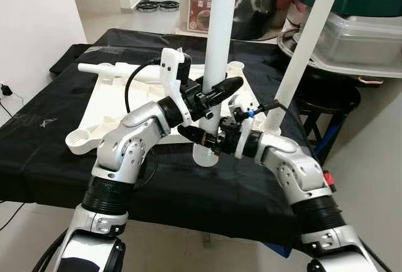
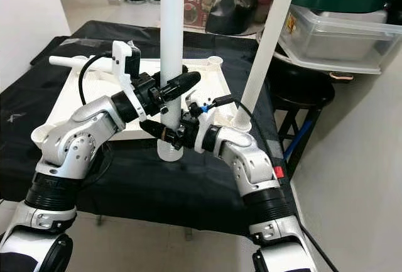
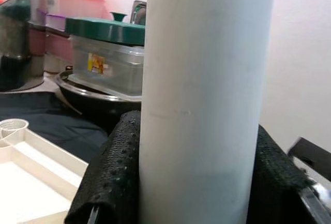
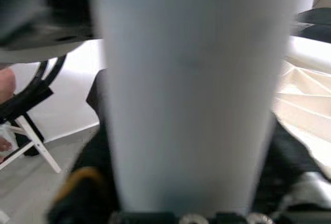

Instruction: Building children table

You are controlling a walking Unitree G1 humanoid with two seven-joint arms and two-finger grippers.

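The white table top [image 1: 125, 105] lies upside down on the black-covered table [image 1: 50, 152]. One white leg [image 1: 220, 33] is held upright in the air, in no corner socket. My left gripper [image 1: 217, 93] is shut on this leg, its pads [image 3: 111, 172] on both sides of it. Just below, my right gripper [image 1: 204, 138] is shut on the same leg [image 4: 191, 89]. A second leg [image 1: 304, 52] stands tilted in the right corner socket. A third leg [image 1: 103, 68] lies along the far left rim. The near left socket [image 1: 78, 139] holds nothing.
To the right, a rack holds a clear box with a green lid [image 1: 361, 24], with a dark stool [image 1: 326, 102] beneath it. Storage boxes [image 1: 201, 2] stand behind the table. The table's front edge runs just before my arms.
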